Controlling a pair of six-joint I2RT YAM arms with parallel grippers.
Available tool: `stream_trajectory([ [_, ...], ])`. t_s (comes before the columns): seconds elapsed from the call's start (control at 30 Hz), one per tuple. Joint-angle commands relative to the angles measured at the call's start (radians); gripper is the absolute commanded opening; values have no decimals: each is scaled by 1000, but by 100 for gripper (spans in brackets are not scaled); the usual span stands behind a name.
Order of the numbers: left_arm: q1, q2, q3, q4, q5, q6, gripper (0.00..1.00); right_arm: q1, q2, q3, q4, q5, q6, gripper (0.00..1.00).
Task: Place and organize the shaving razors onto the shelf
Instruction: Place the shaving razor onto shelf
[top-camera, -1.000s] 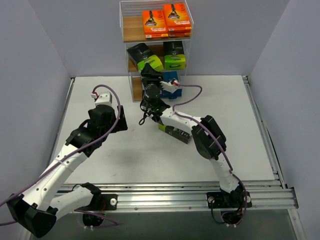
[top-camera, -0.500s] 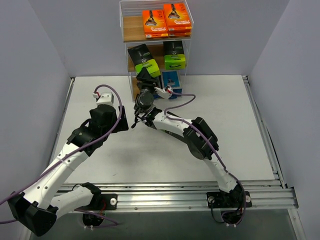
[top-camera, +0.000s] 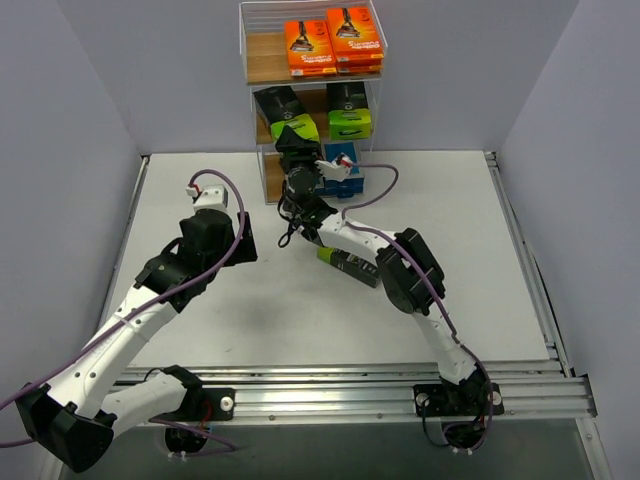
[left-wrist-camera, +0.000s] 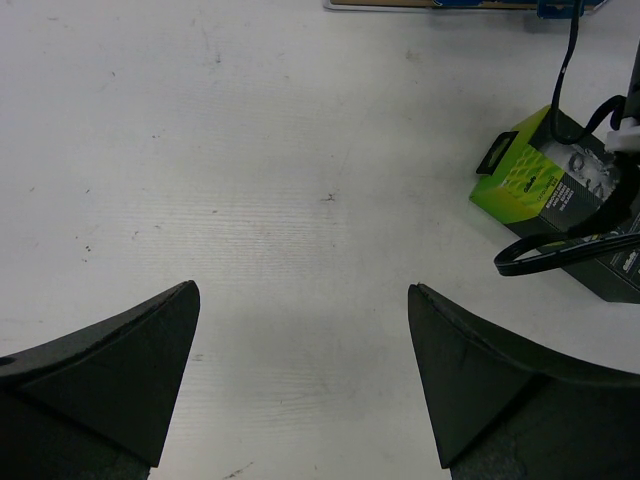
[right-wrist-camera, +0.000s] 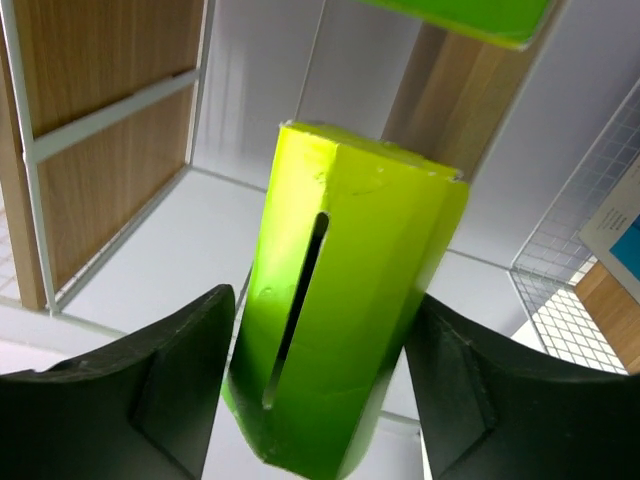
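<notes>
Judged the step as setting a lime-topped razor pack (right-wrist-camera: 360, 220) onto the middle tier of the shelf (top-camera: 262, 60). Found the right end effector (right-wrist-camera: 320, 298) at that tier's left side, fingers (right-wrist-camera: 150, 390) partly spread and flanking the upright pack; could not tell whether pinching it or merely lying alongside. Saw orange packs (top-camera: 333, 45) on the top tier, a shelved black-and-lime pack (top-camera: 350, 110) at the middle tier's right, and a blue-and-white pack (top-camera: 345, 152) below. Noted one more, the bench pack (left-wrist-camera: 560, 210), lying on the bench (left-wrist-camera: 250, 150) under the right arm. Found the left end effector (left-wrist-camera: 300, 310) spread wide and empty above bare bench. Next, probably: let go cleanly, back out without tipping the neighbour, then fetch the bench pack.
</notes>
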Motion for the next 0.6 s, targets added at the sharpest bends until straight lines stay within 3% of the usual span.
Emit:
stream_trajectory([
  [0.0,-3,1,8,23,1,18,94,-3,-104,48,-5,-104,29,63],
  [0.27,0,1,10,22,-2,22,94,-36,-149,11,-53,-344,72,77],
  [0.57,6,15,15,19,17,31,94,-57,-282,-152,-47,-376,30,87],
])
